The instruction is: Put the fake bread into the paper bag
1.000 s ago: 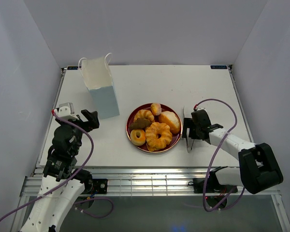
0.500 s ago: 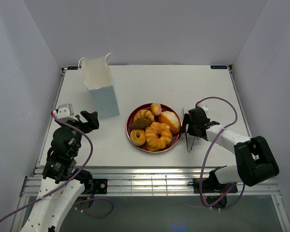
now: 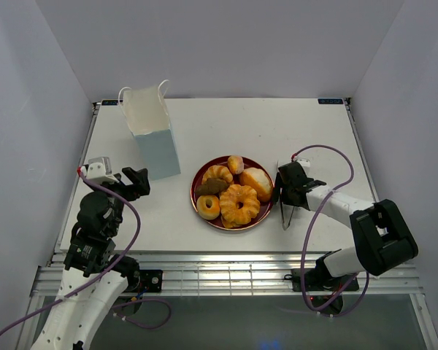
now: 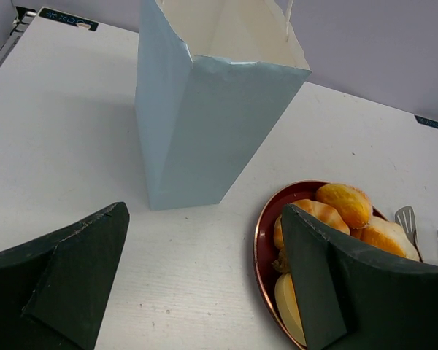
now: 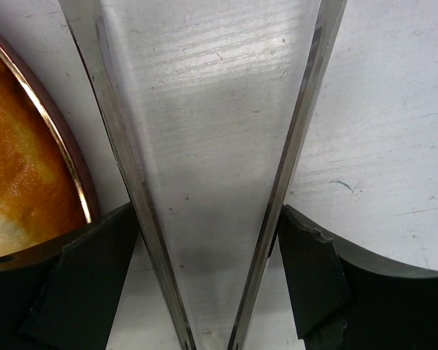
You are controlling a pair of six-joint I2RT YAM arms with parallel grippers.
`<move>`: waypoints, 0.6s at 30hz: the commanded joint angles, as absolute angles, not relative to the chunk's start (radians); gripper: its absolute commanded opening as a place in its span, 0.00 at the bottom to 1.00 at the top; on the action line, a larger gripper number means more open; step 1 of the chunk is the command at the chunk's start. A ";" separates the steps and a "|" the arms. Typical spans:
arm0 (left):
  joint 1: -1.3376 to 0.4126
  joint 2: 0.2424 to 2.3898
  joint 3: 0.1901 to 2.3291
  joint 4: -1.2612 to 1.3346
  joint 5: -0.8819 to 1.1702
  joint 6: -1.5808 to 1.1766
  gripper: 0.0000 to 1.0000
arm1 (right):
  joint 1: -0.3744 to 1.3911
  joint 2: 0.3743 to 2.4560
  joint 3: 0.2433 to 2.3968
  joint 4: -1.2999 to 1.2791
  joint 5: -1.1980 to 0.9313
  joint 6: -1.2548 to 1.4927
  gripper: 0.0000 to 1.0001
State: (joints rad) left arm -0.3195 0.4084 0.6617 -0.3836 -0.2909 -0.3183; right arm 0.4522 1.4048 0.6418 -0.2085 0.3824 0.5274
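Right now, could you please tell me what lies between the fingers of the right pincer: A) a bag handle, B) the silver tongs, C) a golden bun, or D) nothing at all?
B: the right wrist view shows both arms of the silver tongs running between the fingers of the right pincer, on the white table.
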 commanded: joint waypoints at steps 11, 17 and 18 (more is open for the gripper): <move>-0.330 0.407 0.653 -0.368 -0.268 -0.307 0.95 | 0.472 1.465 0.661 -0.281 0.387 0.502 0.77; -0.331 0.411 0.652 -0.367 -0.262 -0.307 0.95 | 0.489 1.465 0.655 -0.304 0.371 0.497 0.77; -0.331 0.411 0.652 -0.367 -0.262 -0.307 0.95 | 0.489 1.463 0.653 -0.307 0.371 0.497 0.77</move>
